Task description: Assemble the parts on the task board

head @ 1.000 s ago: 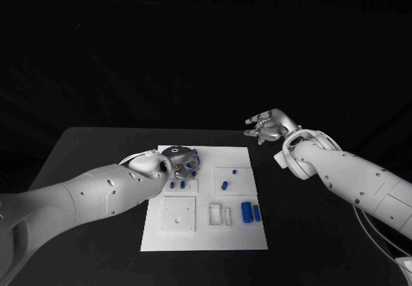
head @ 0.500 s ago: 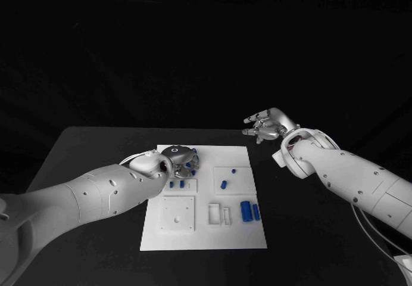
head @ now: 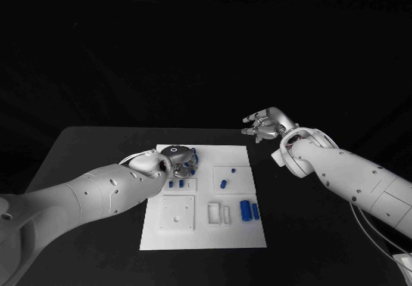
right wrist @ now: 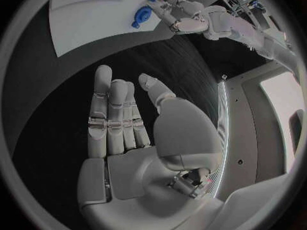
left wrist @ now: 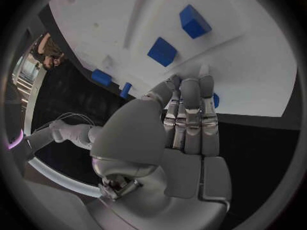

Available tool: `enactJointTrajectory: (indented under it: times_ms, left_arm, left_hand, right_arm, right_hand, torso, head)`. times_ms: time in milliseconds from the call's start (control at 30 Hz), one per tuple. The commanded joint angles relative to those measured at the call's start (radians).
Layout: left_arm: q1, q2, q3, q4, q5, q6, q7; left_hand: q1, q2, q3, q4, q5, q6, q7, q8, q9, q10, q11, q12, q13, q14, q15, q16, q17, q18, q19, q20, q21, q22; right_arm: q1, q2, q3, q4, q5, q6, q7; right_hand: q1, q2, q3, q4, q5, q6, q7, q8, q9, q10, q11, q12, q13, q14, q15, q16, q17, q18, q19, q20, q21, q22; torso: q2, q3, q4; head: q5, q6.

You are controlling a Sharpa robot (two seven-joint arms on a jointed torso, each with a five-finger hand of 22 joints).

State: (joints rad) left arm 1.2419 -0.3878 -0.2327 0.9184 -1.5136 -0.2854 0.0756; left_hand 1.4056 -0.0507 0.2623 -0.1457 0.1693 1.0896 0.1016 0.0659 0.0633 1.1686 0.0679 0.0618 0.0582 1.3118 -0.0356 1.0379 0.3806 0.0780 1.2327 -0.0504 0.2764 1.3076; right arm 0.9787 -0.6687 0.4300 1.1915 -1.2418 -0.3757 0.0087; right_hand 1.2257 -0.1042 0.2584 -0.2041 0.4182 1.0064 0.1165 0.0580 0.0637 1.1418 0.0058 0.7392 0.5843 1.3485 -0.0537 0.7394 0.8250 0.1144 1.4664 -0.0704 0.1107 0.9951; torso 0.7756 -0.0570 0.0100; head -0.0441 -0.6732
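The robot's left hand (head: 178,161) sits low over the white board (head: 206,238) near its far-left corner, fingers (left wrist: 192,112) pressed together against the surface beside a small blue part (left wrist: 215,100); whether it grips that piece cannot be told. Other blue parts (head: 247,211) lie toward four o'clock on the board. At two o'clock, the right hand (head: 268,126) hangs over the black table (head: 86,149), fingers spread, holding nothing.
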Motion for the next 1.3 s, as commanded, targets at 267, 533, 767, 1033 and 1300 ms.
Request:
enactJointTrajectory:
  times_ms: [267, 533, 767, 1033, 1300]
  left_arm:
    - [-0.005, 0.006, 0.001, -0.005, 0.002, 0.066, -0.002]
    - [-0.009, 0.007, 0.001, -0.006, 0.002, 0.073, -0.001]
    - [-0.010, 0.005, 0.001, -0.003, 0.010, 0.066, 0.003]
    - [-0.010, 0.003, 0.001, 0.003, 0.023, 0.056, 0.007]
    - [-0.010, 0.004, 0.001, 0.004, 0.025, 0.052, 0.006]
  left_hand:
    - [-0.006, 0.002, 0.013, 0.007, -0.005, 0.018, 0.001, -0.004, -0.001, 0.020, -0.001, -0.005, -0.001, 0.004, 0.006, 0.029, -0.001, 0.019, -0.009, 0.004, 0.034, 0.023]
    - [-0.008, 0.008, 0.014, 0.011, -0.005, 0.026, 0.003, -0.004, -0.001, 0.032, -0.002, -0.005, -0.001, 0.008, 0.008, 0.038, -0.004, 0.022, -0.009, 0.005, 0.046, 0.022]
    - [-0.012, 0.008, 0.003, 0.017, -0.007, 0.034, 0.006, -0.005, -0.001, 0.045, -0.002, -0.004, 0.000, 0.007, 0.010, 0.044, -0.006, 0.023, -0.009, 0.007, 0.050, 0.020]
    - [-0.024, -0.033, -0.021, 0.017, -0.013, -0.047, -0.011, -0.005, -0.001, -0.014, 0.013, -0.004, -0.001, 0.007, 0.018, 0.045, -0.012, 0.027, 0.001, 0.015, 0.033, 0.012]
    - [-0.013, -0.032, -0.051, 0.021, -0.015, -0.061, -0.011, -0.005, -0.001, -0.022, 0.015, -0.005, -0.001, 0.008, 0.019, 0.048, -0.017, 0.030, 0.014, 0.017, 0.006, 0.015]
  right_arm:
    - [0.000, 0.002, 0.000, 0.002, 0.000, 0.014, 0.008]
    - [0.000, 0.002, 0.000, 0.003, 0.000, 0.014, 0.008]
    - [0.000, 0.002, 0.000, 0.003, 0.000, 0.013, 0.008]
    - [0.000, 0.003, 0.000, 0.001, -0.001, 0.014, 0.008]
    - [0.000, 0.003, 0.000, 0.001, -0.001, 0.014, 0.009]
  right_hand:
    - [-0.006, -0.007, 0.004, 0.001, 0.006, -0.003, 0.003, 0.004, 0.000, -0.002, -0.001, 0.003, -0.002, -0.006, -0.004, 0.001, -0.001, -0.007, 0.032, -0.005, 0.004, -0.002]
    - [-0.006, -0.007, 0.004, 0.001, 0.006, -0.001, 0.003, 0.004, 0.000, -0.003, -0.001, 0.005, -0.003, -0.007, -0.004, 0.001, -0.002, -0.008, 0.031, -0.005, 0.005, -0.005]
    - [-0.006, -0.007, 0.004, 0.001, 0.006, -0.001, 0.003, 0.004, 0.000, -0.003, -0.001, 0.005, -0.003, -0.007, -0.004, 0.001, -0.002, -0.008, 0.031, -0.005, 0.005, -0.005]
    - [-0.006, -0.007, 0.004, 0.001, 0.006, -0.001, 0.003, 0.004, 0.000, -0.003, -0.001, 0.005, -0.003, -0.007, -0.004, 0.001, -0.002, -0.008, 0.031, -0.005, 0.005, -0.005]
    - [-0.005, -0.007, 0.005, 0.000, 0.006, -0.001, 0.003, 0.004, 0.000, -0.003, -0.001, 0.005, -0.004, -0.007, -0.004, 0.001, -0.002, -0.008, 0.030, -0.005, 0.007, -0.007]
  torso:
    - [0.000, -0.0010, 0.0003]
    - [0.000, -0.0005, 0.0006]
    - [-0.001, -0.0004, 0.0007]
    - [0.000, -0.0004, 0.0008]
    - [0.000, -0.0004, 0.0004]
  head:
    - [-0.002, -0.003]
    - [-0.002, -0.004]
    - [-0.002, -0.003]
    - [-0.002, -0.003]
    - [-0.003, -0.002]
